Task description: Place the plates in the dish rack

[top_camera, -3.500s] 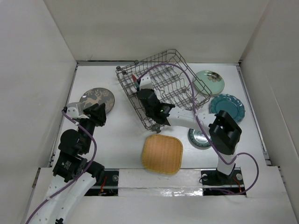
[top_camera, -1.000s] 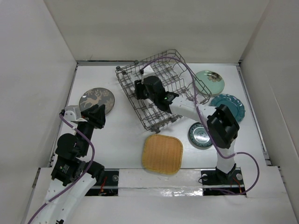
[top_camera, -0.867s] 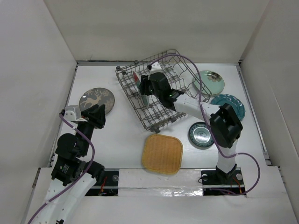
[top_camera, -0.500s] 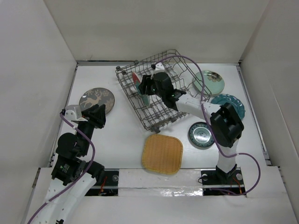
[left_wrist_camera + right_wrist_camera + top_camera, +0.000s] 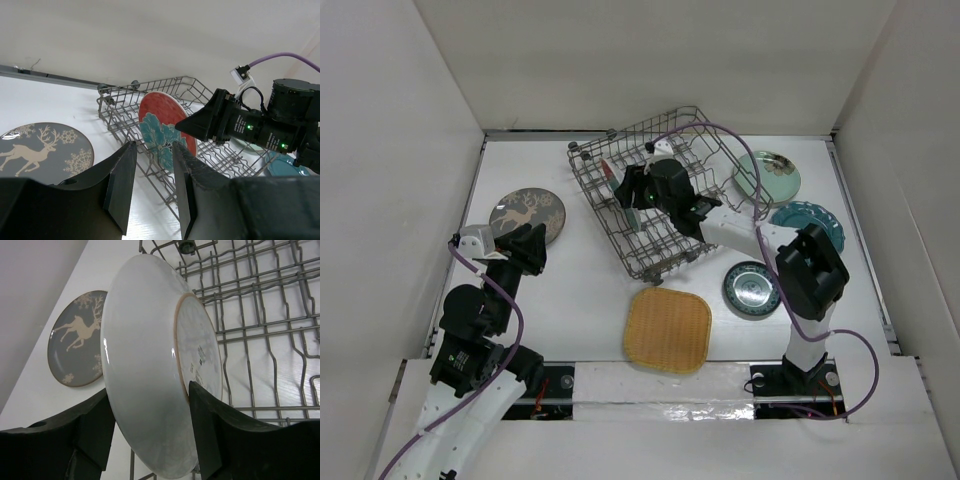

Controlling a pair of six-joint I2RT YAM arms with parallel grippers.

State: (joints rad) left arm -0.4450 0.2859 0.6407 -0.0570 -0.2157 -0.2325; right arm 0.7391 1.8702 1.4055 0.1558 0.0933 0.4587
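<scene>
The left fingers [image 5: 120, 190] are partly open and empty over bare table [image 5: 580, 290], just beside the deer plate [image 5: 528, 213]. Farther off, in the dish rack [image 5: 692, 135], the red flowered plate [image 5: 162, 132] stands on edge, its flowers facing the left arm and its lower rim hidden. The right fingers [image 5: 95, 435] straddle it; whether they touch it is unclear.

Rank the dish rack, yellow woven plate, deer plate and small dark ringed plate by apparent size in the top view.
Largest to smallest:
1. dish rack, clearly
2. yellow woven plate
3. deer plate, a little smaller
4. small dark ringed plate, its right edge hidden by the right arm
</scene>
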